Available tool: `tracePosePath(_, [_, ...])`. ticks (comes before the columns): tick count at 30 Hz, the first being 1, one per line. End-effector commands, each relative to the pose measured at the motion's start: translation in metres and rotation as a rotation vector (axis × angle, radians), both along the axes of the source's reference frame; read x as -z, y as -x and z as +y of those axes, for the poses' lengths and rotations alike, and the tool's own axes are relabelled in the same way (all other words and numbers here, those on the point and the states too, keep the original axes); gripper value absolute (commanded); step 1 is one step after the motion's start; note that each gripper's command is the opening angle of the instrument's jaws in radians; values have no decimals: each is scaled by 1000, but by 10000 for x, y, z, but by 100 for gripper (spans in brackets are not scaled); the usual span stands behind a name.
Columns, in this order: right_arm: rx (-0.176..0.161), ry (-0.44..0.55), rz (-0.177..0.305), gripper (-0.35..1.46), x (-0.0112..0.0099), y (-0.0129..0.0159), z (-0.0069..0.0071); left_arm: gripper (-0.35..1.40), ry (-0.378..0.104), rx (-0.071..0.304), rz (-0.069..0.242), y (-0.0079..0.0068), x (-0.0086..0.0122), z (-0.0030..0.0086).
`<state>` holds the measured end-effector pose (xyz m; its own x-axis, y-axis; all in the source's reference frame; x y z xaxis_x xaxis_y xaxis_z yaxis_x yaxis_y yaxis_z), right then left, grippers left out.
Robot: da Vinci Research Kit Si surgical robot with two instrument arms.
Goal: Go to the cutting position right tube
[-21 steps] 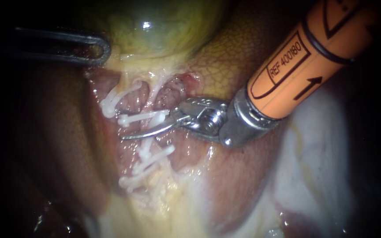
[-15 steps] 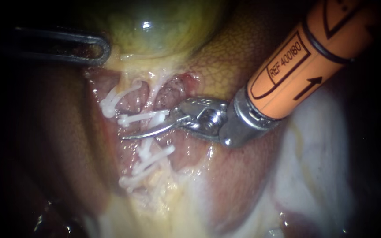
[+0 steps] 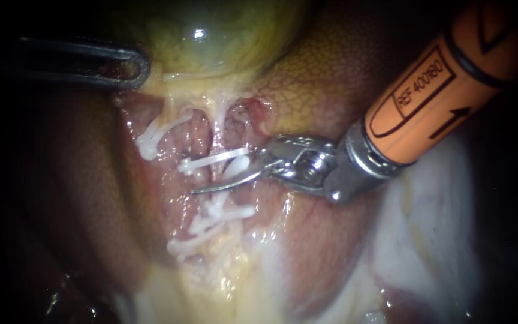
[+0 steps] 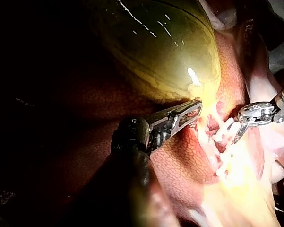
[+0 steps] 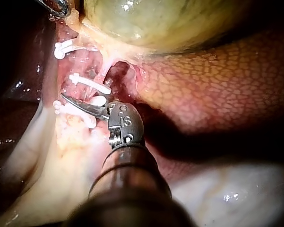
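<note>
The right tube (image 3: 218,135) runs down from the yellow-green gallbladder (image 3: 211,36) and carries white clips, one (image 3: 211,161) above the blades and others (image 3: 214,219) below. My right instrument (image 3: 226,177) comes in on an orange shaft. Its curved blades stand open across the right tube between these clips. The lower blade shows in full and the upper is mostly hidden behind a clip end. The right wrist view shows these blades (image 5: 82,105) between the same clips. My left instrument (image 3: 112,66) is shut on the gallbladder's lower edge, also seen in the left wrist view (image 4: 186,113).
Another white clip (image 3: 151,139) sits on the left tube. Brown liver (image 3: 325,66) lies behind the right instrument's wrist, with pale tissue (image 3: 427,228) at the lower right. Dark liver (image 3: 61,192) fills the left side.
My right instrument has drawn back to the right. The right tube and its clips have shifted right with it. The left instrument and the left tube's clip have stayed still.
</note>
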<state>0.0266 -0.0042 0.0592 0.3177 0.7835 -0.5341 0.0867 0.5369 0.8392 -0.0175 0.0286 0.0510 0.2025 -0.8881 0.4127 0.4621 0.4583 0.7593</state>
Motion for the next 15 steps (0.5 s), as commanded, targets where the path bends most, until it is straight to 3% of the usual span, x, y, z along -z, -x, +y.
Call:
tracePosePath(1, [11, 0, -3, 121, 0, 3, 0, -35, 0, -1, 0, 0, 0, 0])
tracePosePath(15, [98, 5, -43, 121, -1, 22, 1, -35, 0, 0, 0, 0, 1, 0])
